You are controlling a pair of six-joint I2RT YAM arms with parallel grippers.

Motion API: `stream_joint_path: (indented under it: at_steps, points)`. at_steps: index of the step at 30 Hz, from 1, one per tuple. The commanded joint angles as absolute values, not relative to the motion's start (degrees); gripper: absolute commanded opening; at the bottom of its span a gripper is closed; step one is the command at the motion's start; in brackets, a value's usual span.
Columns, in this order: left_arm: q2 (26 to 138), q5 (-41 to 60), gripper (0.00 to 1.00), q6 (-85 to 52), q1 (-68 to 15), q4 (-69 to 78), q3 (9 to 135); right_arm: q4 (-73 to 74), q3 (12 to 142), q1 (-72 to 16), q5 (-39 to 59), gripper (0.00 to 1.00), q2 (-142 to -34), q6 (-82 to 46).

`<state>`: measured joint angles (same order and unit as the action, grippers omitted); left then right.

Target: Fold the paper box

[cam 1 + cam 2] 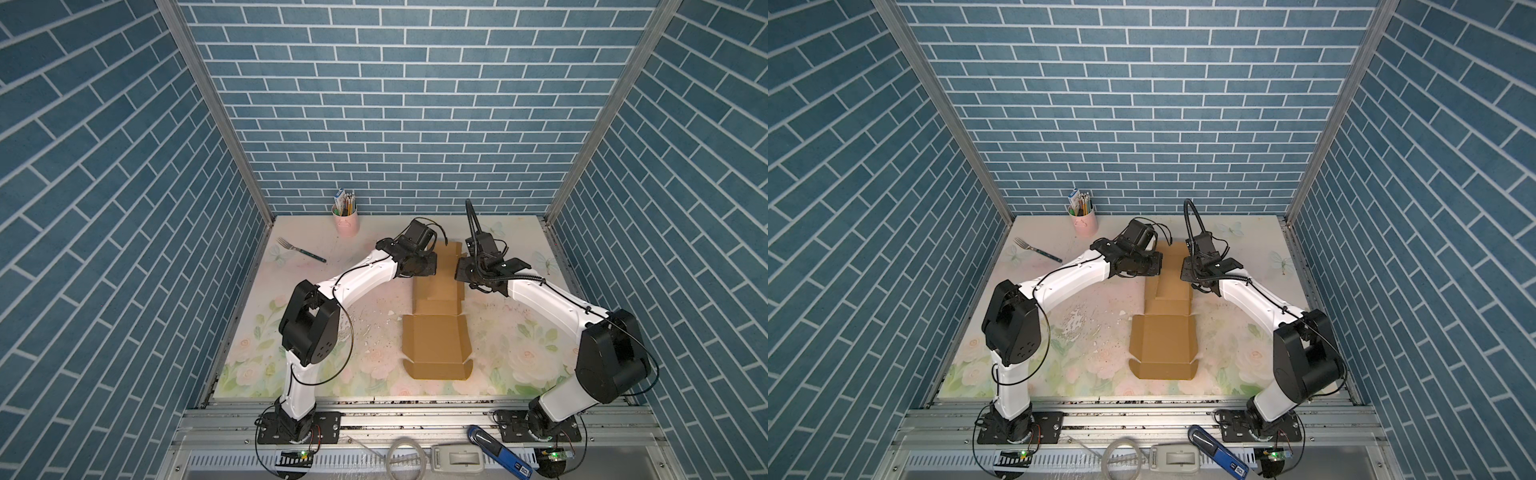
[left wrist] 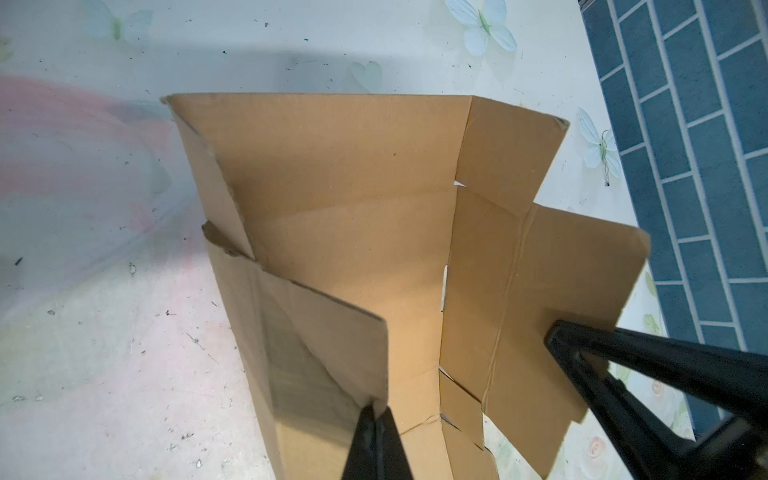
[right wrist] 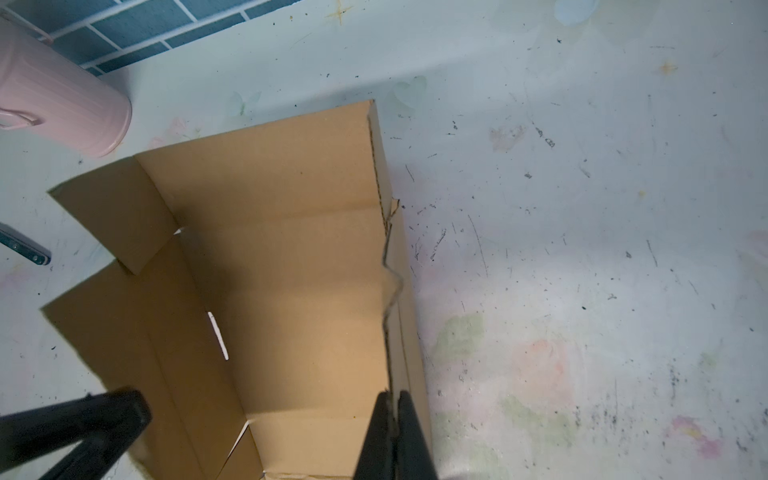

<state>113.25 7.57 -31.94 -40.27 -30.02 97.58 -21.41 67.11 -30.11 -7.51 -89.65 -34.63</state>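
Ok so there's one paper box [image 1: 436, 345], basically a long brown cardboard sheet, lying lengthwise down the middle of the table [image 1: 365, 332], between the left arm [image 1: 361, 278] and the right arm [image 1: 536, 295]. The near end lies flat, with a flap along its front edge. The far end is where both grippers are. The left gripper [image 2: 377, 409] is clamped tight on the top corner of one side flap, which stands up off the sheet. The right gripper [image 3: 392, 395] is pinched the same way on the edge of the opposite side flap, which is also standing up. So that's two grippers and two flaps, one each. In both top views the fingertips are hidden under the wrists, so only the wrist views actually show the grip. Other stuff: one fork [image 1: 299, 249] lying at the far left of the table, well apart from the box. There's also one pink cup [image 1: 345, 222] stuffed with pencils [image 1: 349, 203] at the back edge.
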Motion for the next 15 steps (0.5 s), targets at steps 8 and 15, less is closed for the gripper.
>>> stream_joint_path:
  at_steps: [8, 15]
  points:
    - [107.03, 9.33, 0.20, -28.49, -40.98, -29.99, 91.74, -12.48, 60.86, -30.14, -8.71, 0.00, -81.35, -29.37]
    - [100.09, 7.82, 0.39, -25.27, -37.21, -31.68, 87.24, -9.47, 58.24, -28.99, -7.61, 0.00, -79.41, -25.97]
